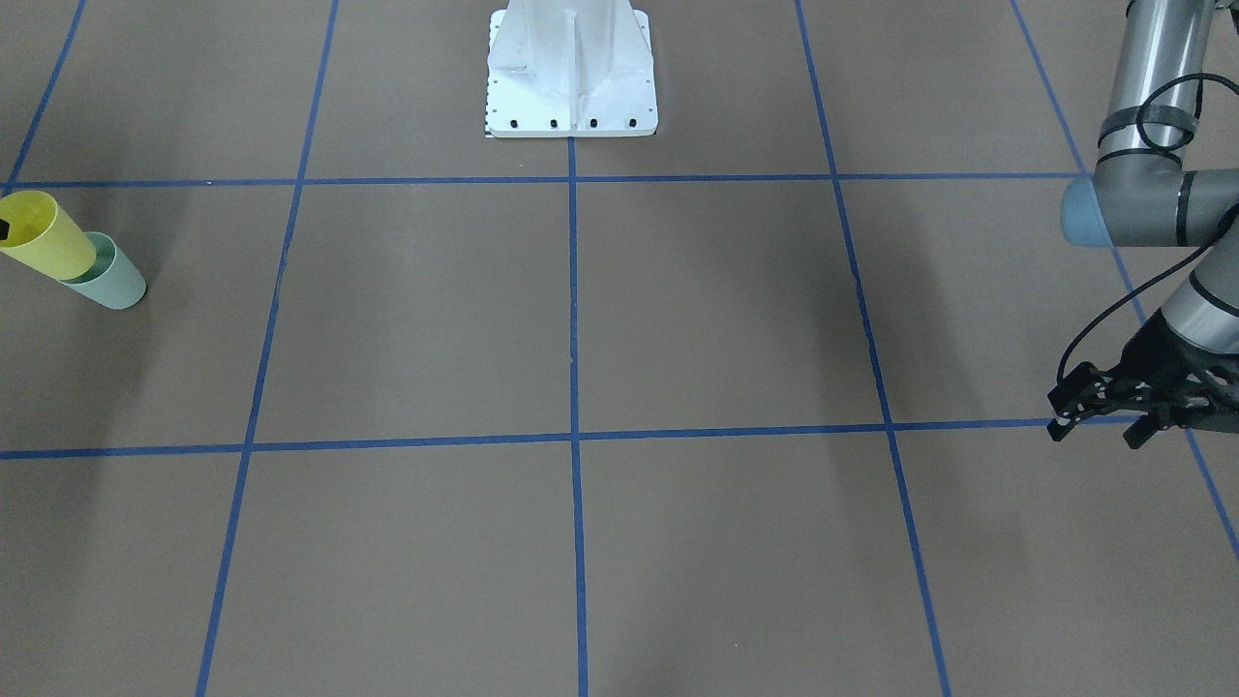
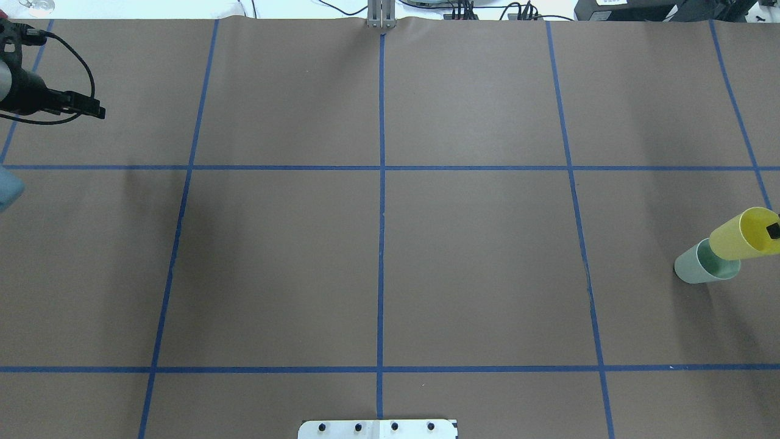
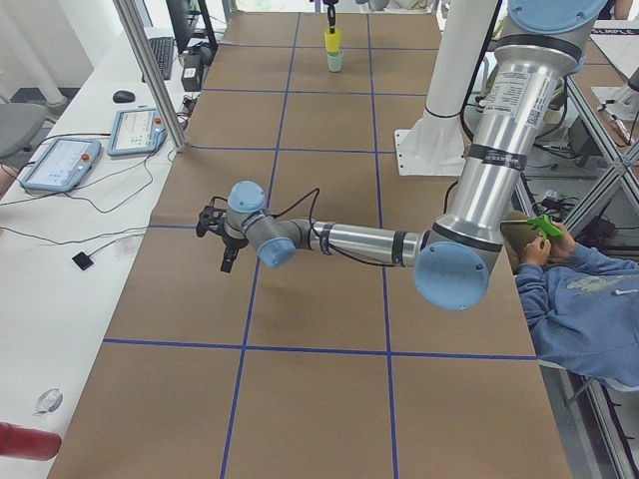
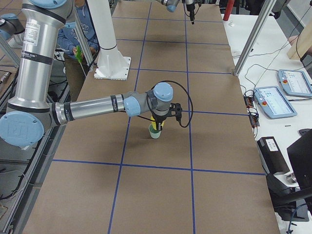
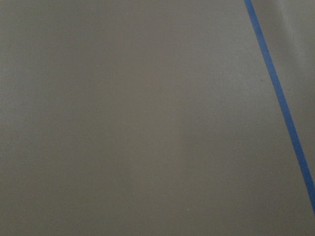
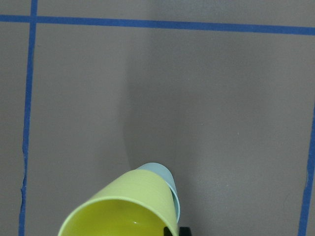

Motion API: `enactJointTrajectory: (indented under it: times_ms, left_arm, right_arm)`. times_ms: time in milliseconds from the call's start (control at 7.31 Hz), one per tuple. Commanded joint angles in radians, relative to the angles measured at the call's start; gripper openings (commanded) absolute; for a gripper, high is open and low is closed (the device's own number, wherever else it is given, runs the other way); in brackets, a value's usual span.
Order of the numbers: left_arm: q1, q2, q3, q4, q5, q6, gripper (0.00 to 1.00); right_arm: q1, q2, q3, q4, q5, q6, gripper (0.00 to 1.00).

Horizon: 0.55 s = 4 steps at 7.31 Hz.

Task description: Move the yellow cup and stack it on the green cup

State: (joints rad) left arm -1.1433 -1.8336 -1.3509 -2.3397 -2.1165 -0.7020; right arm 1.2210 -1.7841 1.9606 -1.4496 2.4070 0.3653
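The yellow cup (image 2: 740, 236) sits with its base inside the mouth of the green cup (image 2: 698, 268), which stands upright on the table at the far right of the overhead view. Both also show in the front-facing view, yellow cup (image 1: 44, 240) over green cup (image 1: 111, 281). My right gripper (image 2: 774, 231) grips the yellow cup's rim, with one black finger inside the cup. In the right wrist view the yellow cup (image 6: 128, 206) hides most of the green cup (image 6: 165, 178). My left gripper (image 1: 1099, 423) is open and empty, far away over bare table.
The brown table is marked in squares by blue tape lines (image 2: 382, 213). The robot's white base (image 1: 571, 73) stands at the table's middle edge. Tablets and cables (image 4: 275, 100) lie on a side bench beyond the table's edge.
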Motion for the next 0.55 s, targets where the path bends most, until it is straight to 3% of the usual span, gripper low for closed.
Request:
enactJointTrajectory:
  times_ms: [0,410]
  left_arm:
    - [-0.004,0.004,-0.008,0.002,-0.005,-0.001,1.0]
    - [-0.009,0.002,-0.016,0.002,-0.003,-0.001,1.0]
  right_arm:
    - [-0.012,0.0,-0.015,0.0,0.0,-0.002,0.0]
    - [-0.026,0.006,-0.028,0.0,0.004,0.0,0.0]
